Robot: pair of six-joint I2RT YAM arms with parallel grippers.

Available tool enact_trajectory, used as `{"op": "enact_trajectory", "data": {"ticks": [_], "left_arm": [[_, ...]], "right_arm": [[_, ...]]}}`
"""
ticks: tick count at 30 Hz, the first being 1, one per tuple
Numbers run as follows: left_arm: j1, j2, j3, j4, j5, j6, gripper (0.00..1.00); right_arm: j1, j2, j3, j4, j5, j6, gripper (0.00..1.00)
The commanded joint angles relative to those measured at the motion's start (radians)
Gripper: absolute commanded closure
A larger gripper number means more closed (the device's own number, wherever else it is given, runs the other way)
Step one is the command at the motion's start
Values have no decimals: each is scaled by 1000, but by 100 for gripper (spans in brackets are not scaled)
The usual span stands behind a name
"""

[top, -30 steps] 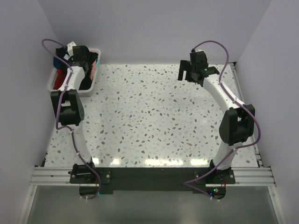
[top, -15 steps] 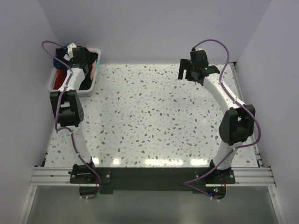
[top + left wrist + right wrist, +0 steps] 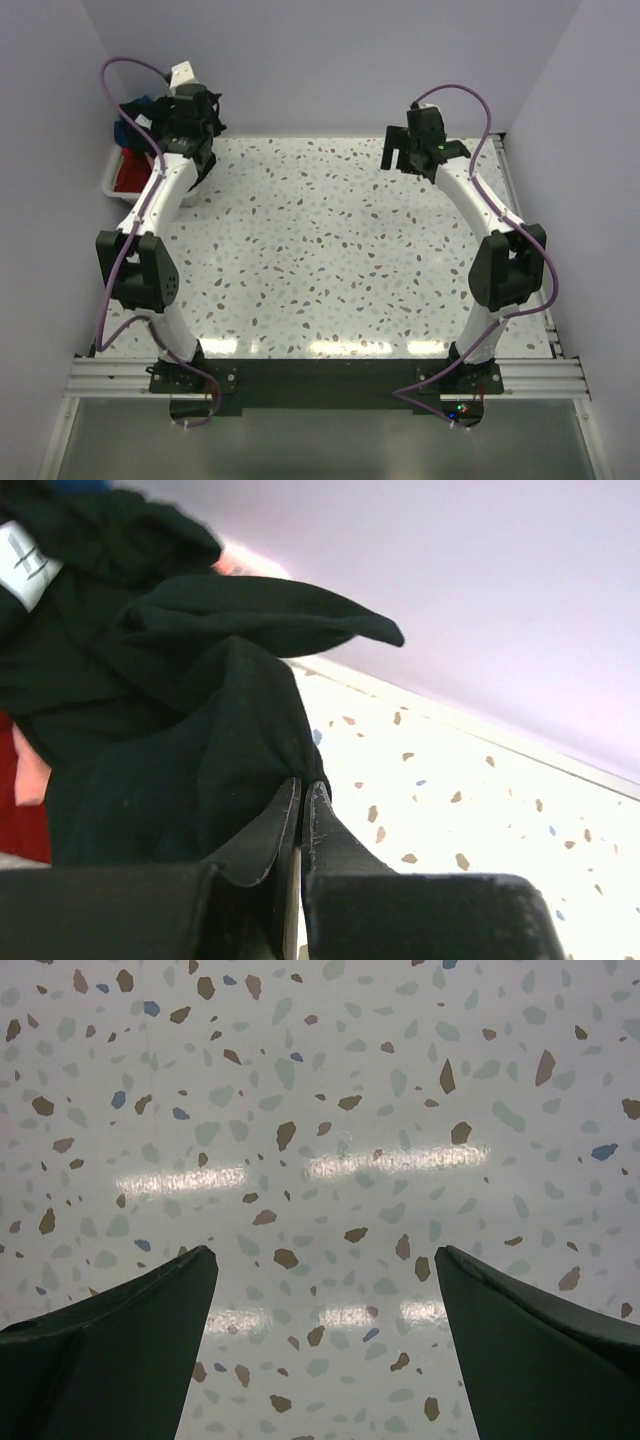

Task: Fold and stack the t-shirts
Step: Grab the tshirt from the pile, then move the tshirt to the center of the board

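Left fingers (image 3: 338,848) risen; wrist view shows black t-shirt (image 3: 180,710) pinched

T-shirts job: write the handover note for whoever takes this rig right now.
Left gripper: shut on a fold of the black shirt, at the bin.
Right gripper: open, empty, above the table at its far right.
Red shirt, blue shirt and pink shirt are in the bin.
Done: nothing folded or stacked; no shirt lies on the table.
Left: bring out each shirt, fold it, stack all four.
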Motion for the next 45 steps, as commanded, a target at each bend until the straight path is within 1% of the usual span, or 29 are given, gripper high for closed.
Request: {"op": "enact_trajectory", "data": {"ticks": [1, 3, 4, 8, 13, 16, 18, 19, 22, 25, 30, 33, 34, 36, 37, 38, 40, 41, 42, 44, 45], "left_arm": [[-49, -128, -46, 121, 63, 61, 100], [-82, -166, -54, 161, 93, 93, 100], [-93, -174, -48, 167, 135, 101, 100], [-145, -133, 111, 70, 209, 111, 100], [-222, -137, 144, 92, 293, 153, 100], [-277, -125, 182, 73, 328, 170, 100], [-332, -111, 222, 62, 356, 196, 100], [-373, -108, 236, 53, 359, 209, 100], [-444, -91, 293, 29, 359, 248, 100], [-492, -51, 403, -26, 336, 262, 100], [-546, -36, 454, -30, 356, 269, 100], [-559, -40, 427, -39, 334, 263, 100], [-559, -59, 378, -39, 336, 253, 100], [-559, -88, 301, -11, 293, 240, 100], [-559, -124, 219, -2, 282, 228, 100], [-559, -143, 181, 7, 264, 220, 100], [-558, -200, 77, 35, 158, 190, 100], [-559, -220, 48, 41, 105, 178, 100], [-558, -237, 20, 59, 9, 168, 100], [-556, -277, -37, 72, -81, 161, 100], [-558, -286, -63, 75, -163, 153, 100]], "right_arm": [[5, -51, 4, 23, 32, 23, 5], [3, -68, 6, 23, 72, 32, 5], [5, -71, 8, 20, 84, 47, 5], [-12, -104, 20, -3, 150, 89, 5], [-41, -164, 4, -7, 193, 120, 5], [-51, -189, 4, -23, 222, 126, 5], [-55, -204, 0, -35, 241, 138, 5], [-61, -212, -3, -41, 257, 143, 5], [-77, -247, -19, -58, 273, 167, 6], [-81, -288, -45, -64, 282, 181, 6], [-86, -341, -71, -75, 308, 187, 6], [-86, -365, -74, -90, 325, 187, 6], [-87, -371, -75, -95, 328, 189, 6], [-87, -393, -83, -99, 339, 186, 6], [-86, -400, -94, -98, 342, 184, 6], [-86, -407, -98, -98, 346, 182, 6], [-87, -420, -117, -96, 350, 182, 6], [-86, -423, -120, -96, 348, 182, 6], [-86, -424, -124, -98, 343, 182, 6], [-87, -422, -131, -99, 336, 184, 6], [-87, -419, -131, -98, 330, 182, 6]]}}
